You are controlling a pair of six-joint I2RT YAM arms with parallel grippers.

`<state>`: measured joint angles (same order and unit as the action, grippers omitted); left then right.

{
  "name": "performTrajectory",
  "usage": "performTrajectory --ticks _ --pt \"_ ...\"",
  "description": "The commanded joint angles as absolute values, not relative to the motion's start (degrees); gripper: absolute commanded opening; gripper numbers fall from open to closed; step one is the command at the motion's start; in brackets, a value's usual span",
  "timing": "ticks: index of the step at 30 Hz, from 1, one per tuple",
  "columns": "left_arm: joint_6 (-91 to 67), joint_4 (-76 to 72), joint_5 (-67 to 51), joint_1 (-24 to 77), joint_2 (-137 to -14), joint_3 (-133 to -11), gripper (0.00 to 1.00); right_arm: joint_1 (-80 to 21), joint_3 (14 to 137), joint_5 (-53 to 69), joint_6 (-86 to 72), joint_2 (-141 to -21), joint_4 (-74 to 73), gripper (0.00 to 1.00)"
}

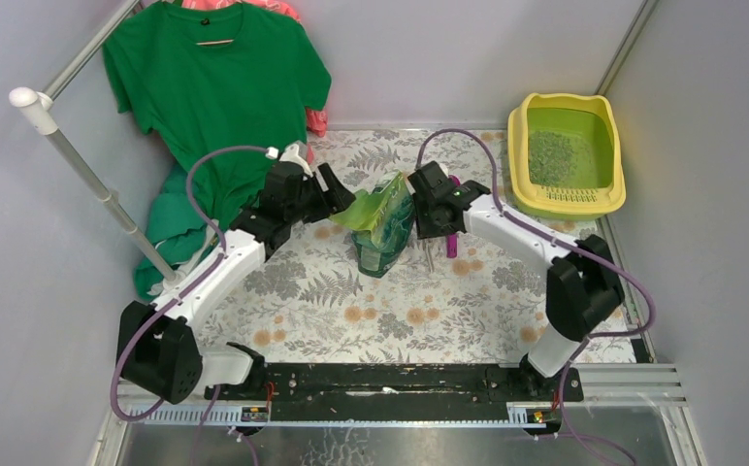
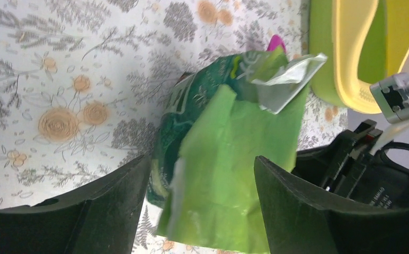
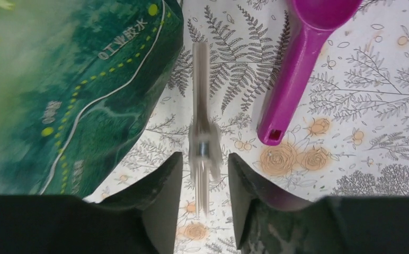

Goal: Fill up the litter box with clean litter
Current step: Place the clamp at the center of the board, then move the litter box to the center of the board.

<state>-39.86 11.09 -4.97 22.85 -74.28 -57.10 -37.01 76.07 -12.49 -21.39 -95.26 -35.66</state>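
The yellow litter box point(image 1: 520, 146) stands at the far right, with a patch of green litter point(image 1: 550, 155) inside; its rim point(image 2: 345, 53) also shows in the left wrist view. A glossy green bag point(image 1: 385, 228) stands mid-table between both grippers. My left gripper point(image 1: 340, 197) is open, and the bag's torn light-green flap point(image 2: 229, 159) hangs between its fingers point(image 2: 123, 206). My right gripper point(image 3: 205, 155) is open just right of the bag point(image 3: 70, 90). A blurred slim metal tool point(image 3: 201, 106) lies loose between its fingertips.
A purple scoop point(image 3: 298, 69) lies on the floral cloth right of the metal tool, partly under the right arm point(image 1: 451, 243). Green shirts point(image 1: 215, 87) hang on a rack at the back left. Walls close in on both sides.
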Motion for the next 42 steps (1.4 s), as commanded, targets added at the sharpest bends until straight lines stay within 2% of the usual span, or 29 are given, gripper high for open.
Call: performTrajectory --ticks 1,2,5,11,15,20,22,24,26,27,28,29,30,36,37,38,39,42 --pt "-41.0 7.9 -9.7 21.5 -74.8 -53.9 0.79 -37.0 75.4 -11.3 -19.1 -98.5 -30.6 0.49" --pt "-41.1 7.3 -10.1 21.4 -75.1 -53.3 0.79 -37.0 75.5 -11.1 -19.0 -99.0 -30.5 0.58" --pt "-41.0 6.6 -10.6 21.0 -75.0 -52.4 0.79 -37.1 76.3 -10.9 -18.4 -98.8 -31.5 0.66" --pt "-41.5 5.4 -12.6 19.3 -72.0 -50.8 0.79 -34.7 80.7 -14.8 -14.5 -90.5 -34.8 0.81" --pt "-43.1 3.2 -15.1 19.3 -71.3 -50.2 0.79 -26.4 85.5 -12.0 -12.7 -86.2 -34.6 0.86" --pt "-42.6 2.9 -13.7 19.3 -72.1 -48.8 0.79 -15.5 94.3 -11.3 -15.1 -90.0 -37.9 0.85" --pt "-42.3 2.8 -12.1 19.0 -71.1 -47.2 0.79 -10.8 96.0 -8.7 -17.7 -91.5 -37.6 0.8" --pt "-42.4 2.2 -11.9 18.3 -69.9 -44.9 0.79 -6.9 95.9 -6.6 -19.4 -92.8 -35.8 0.7" --pt "-42.7 1.7 -12.4 17.6 -68.6 -43.0 0.79 -3.8 96.1 -5.5 -20.1 -94.7 -34.3 0.27" --pt "-42.8 1.5 -12.7 17.3 -68.0 -42.3 0.79 -2.4 96.7 -5.1 -20.7 -96.3 -34.3 0.14" --pt "-43.1 1.2 -12.9 17.1 -67.5 -41.5 0.79 -0.9 97.7 -4.8 -20.8 -98.0 -34.5 0.05" --pt "-43.3 0.9 -13.0 16.8 -67.3 -41.0 0.79 0.4 99.1 -4.9 -20.8 -100.1 -34.9 0.0" --pt "-43.4 0.6 -12.9 16.7 -67.3 -40.6 0.79 1.9 100.3 -5.0 -20.9 -102.1 -35.2 0.0" --pt "-44.3 -2.0 -13.7 16.3 -69.9 -40.3 0.79 9.5 103.5 -1.0 -23.4 -108.5 -34.2 0.0" --pt "-44.4 -2.6 -13.9 16.3 -70.4 -40.3 0.79 10.1 103.4 -0.7 -23.7 -108.7 -33.6 0.05" --pt "-44.6 -3.0 -13.8 16.2 -70.8 -40.4 0.79 10.4 103.4 -1.0 -23.8 -109.0 -33.0 0.21" --pt "-44.4 -3.1 -13.9 16.2 -71.5 -40.7 0.79 10.6 103.7 -1.9 -23.5 -109.5 -33.2 0.28" --pt "-44.1 -3.6 -13.9 16.1 -73.0 -41.5 0.79 10.8 106.6 -3.6 -23.0 -112.4 -34.7 0.42"
